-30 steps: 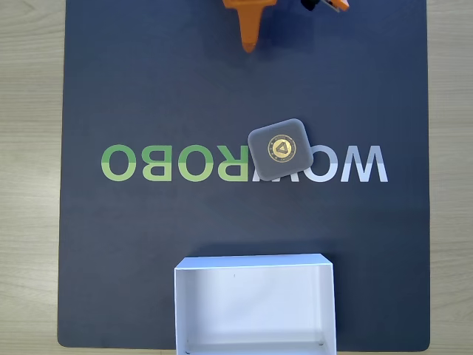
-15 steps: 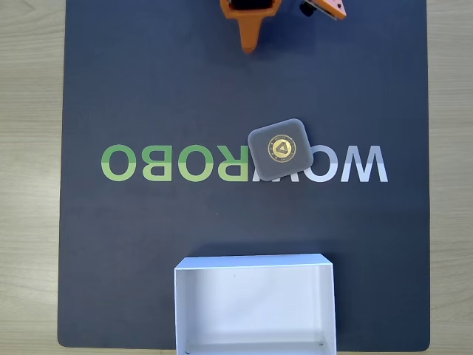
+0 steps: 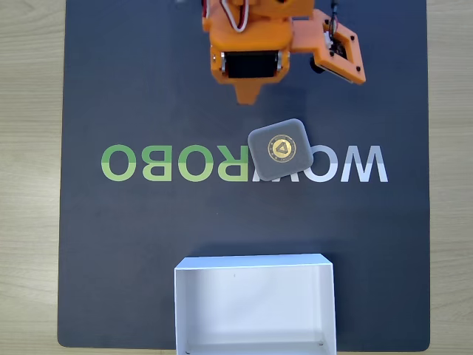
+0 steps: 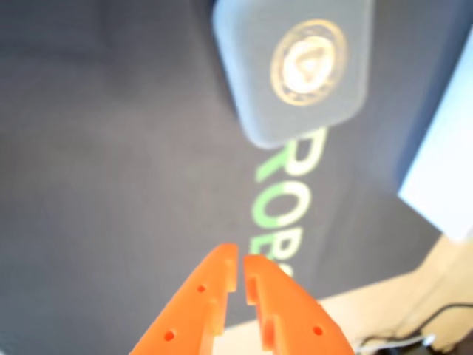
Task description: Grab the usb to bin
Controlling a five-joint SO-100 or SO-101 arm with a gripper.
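The usb (image 3: 279, 149), a dark grey rounded-square block with a gold triangle emblem, lies flat at the centre of the mat, over the printed lettering. My orange gripper (image 3: 247, 97) reaches in from the top edge of the fixed view. Its tip is a short way above and left of the usb, not touching it. In the wrist view the two orange fingers (image 4: 211, 285) stand almost together at the gripper (image 4: 241, 260) with nothing between them, and the usb (image 4: 295, 66) is blurred ahead of them. The bin (image 3: 251, 260), a shallow white box, sits at the mat's bottom edge, and its white side (image 4: 443, 170) shows at the right.
A dark mat (image 3: 148, 89) with green and pale lettering (image 3: 170, 163) covers a light wood table (image 3: 29, 148). The arm's orange body and side bracket (image 3: 338, 53) fill the top middle. A cable (image 4: 414, 340) lies off the mat's edge.
The arm has come further down into the fixed view, bringing the gripper tip closer to the usb. The usb and the bin have not moved.
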